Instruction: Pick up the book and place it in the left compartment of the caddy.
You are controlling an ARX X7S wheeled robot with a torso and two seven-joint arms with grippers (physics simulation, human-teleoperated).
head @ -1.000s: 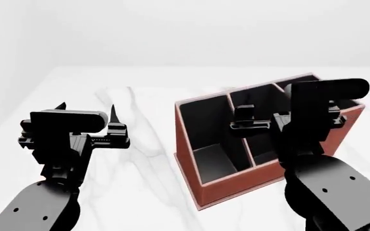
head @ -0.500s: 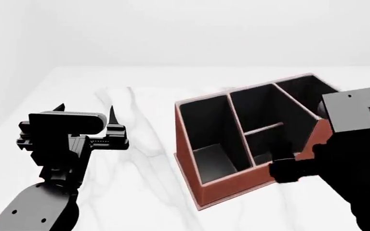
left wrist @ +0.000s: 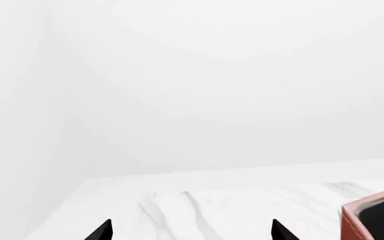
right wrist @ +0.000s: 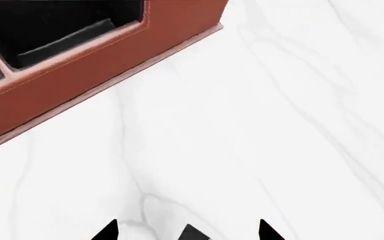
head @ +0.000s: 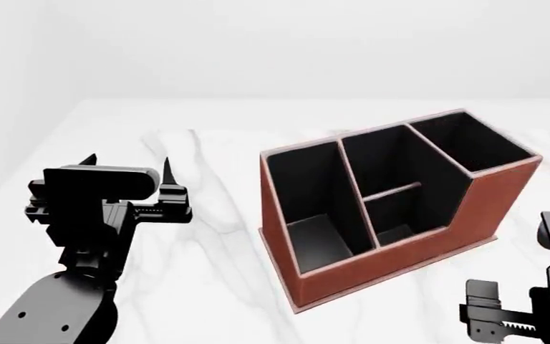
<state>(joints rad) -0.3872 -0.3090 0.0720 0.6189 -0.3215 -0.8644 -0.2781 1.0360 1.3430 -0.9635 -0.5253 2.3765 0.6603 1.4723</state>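
left hand (head: 127, 166): parked over bare worktop (head: 208, 215), fingertips well apart, released, holding nothing. Wrist view shows only its two tips at the frame edge with a sliver of the caddy off to one side. Looks like a standby pose, kept clear of the box so it doesn't block access.

right hand (head: 504, 326): low at the caddy's near side, beside the taller end, only partly in the head view. Its wrist view shows two dark tips over marble with a small dark object showing between them, so cannot tell whether it is released and empty.

caddy (head: 389, 251): upright on the worktop, between the two hands, nearer the right one. Low end faces the left hand.

left compartment (head: 304, 208): long slot at the low end, on the side toward the left hand. Black lining, grey floor visible; no book seen in it.

book: not identifiable in any view. Right wrist view shows only dark lining and floor inside a caddy compartment near that hand.

task state: judged not done, slot looks vacant.

next: locate the book first.
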